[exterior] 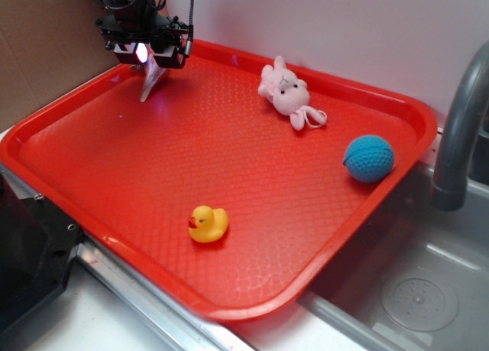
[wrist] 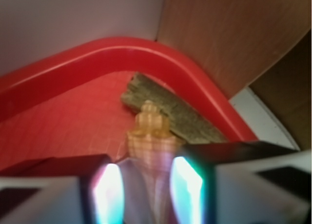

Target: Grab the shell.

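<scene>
Red tray [exterior: 69, 148] on a sink-side desk; at its far-left corner the gripper [exterior: 150, 57] has its fingers [wrist: 108, 192] closed on the shell [wrist: 148, 151], which hangs above the tray floor. Judgement: keep the squeeze steady and lift straight, clear of the grey-brown piece [wrist: 170, 109] just behind. Shell's long axis runs near-vertical, thin point downward, ridged wide end up between the fingers.

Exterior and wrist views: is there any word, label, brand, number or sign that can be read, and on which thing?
None: no readable text on the tray, duck, plush bunny, blue ball, shell or gripper; the wrist view is blurred.
</scene>
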